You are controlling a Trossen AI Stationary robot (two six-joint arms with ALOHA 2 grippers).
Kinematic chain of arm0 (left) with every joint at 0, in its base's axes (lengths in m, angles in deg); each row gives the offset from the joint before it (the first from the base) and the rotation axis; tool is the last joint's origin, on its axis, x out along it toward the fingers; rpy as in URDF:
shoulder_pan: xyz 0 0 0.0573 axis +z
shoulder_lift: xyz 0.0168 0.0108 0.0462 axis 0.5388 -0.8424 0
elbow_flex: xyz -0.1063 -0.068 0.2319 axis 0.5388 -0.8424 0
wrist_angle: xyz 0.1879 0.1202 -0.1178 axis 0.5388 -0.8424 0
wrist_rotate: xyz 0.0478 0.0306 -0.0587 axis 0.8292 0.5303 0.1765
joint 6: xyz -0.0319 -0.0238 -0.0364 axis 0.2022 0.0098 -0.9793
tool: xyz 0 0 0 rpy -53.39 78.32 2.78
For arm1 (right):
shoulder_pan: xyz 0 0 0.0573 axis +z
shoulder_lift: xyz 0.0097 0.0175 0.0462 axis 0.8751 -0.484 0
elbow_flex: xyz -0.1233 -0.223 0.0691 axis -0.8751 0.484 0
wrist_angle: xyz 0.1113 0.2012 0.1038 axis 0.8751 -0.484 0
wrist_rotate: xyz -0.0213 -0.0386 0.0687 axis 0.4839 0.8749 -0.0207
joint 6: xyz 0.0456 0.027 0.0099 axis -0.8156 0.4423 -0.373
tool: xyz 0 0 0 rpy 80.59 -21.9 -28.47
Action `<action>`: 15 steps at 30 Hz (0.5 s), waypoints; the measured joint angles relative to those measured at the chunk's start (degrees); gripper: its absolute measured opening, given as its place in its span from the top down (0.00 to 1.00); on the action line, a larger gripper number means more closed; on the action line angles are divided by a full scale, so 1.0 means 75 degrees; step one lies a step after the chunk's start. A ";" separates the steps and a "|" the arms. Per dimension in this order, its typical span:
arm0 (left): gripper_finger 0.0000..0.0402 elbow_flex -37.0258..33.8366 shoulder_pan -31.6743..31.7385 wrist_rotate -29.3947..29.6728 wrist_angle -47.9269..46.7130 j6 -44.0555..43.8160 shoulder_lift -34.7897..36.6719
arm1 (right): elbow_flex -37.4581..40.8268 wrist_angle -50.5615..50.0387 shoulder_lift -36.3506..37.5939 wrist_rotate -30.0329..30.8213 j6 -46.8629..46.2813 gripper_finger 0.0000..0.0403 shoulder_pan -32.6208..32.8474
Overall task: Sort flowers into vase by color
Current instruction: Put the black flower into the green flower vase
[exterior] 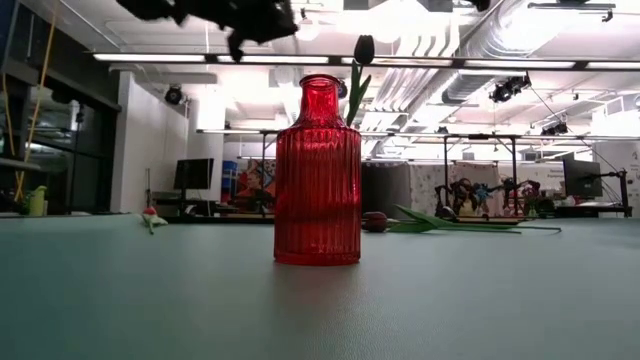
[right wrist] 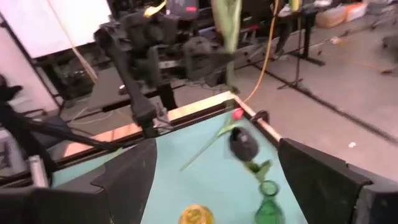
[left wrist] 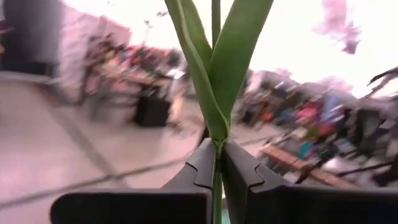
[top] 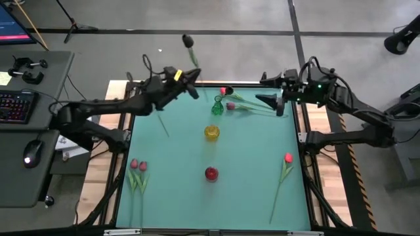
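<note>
My left gripper (top: 191,85) is raised over the table's far left, shut on a dark maroon tulip (top: 188,40) that stands upright; its head shows above the red vase (exterior: 317,170) in the low view. My right gripper (top: 275,103) hovers open over the far right. A green vase (top: 218,105), a yellow vase (top: 211,132) and the red vase (top: 210,173) stand in a row down the table's middle. A red tulip (top: 224,90) and a darker one (top: 230,105) lie by the green vase. Two pink tulips (top: 138,166) lie near left, and a red tulip (top: 287,158) lies at the right. My left gripper pinches the maroon tulip's thin stem (left wrist: 217,163) between its two fingers (left wrist: 202,165), just below where the leaves (left wrist: 214,68) branch off. The fingers lie across the stem. The flower is lifted clear and upright, with its head (exterior: 364,48) above the gripper.
A desk with a keyboard (top: 16,105) and mouse stands left of the table. The wooden table frame (top: 314,124) borders the teal mat. Open mat lies between the vases and the flowers at either side.
</note>
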 joint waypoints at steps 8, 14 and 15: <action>1.00 -0.0008 0.0968 -0.2087 0.1404 -0.0009 -0.1132 | 0.0000 0.0190 -0.0183 0.0122 -0.1088 0.19 0.0691; 1.00 -0.0009 0.1215 -0.3005 0.1890 0.0013 -0.1644 | 0.0000 0.0272 -0.0166 0.0472 -0.2085 0.19 0.1005; 1.00 -0.0009 0.1219 -0.3092 0.1896 0.0019 -0.1712 | 0.0000 0.0281 -0.0166 0.0473 -0.2141 0.19 0.1056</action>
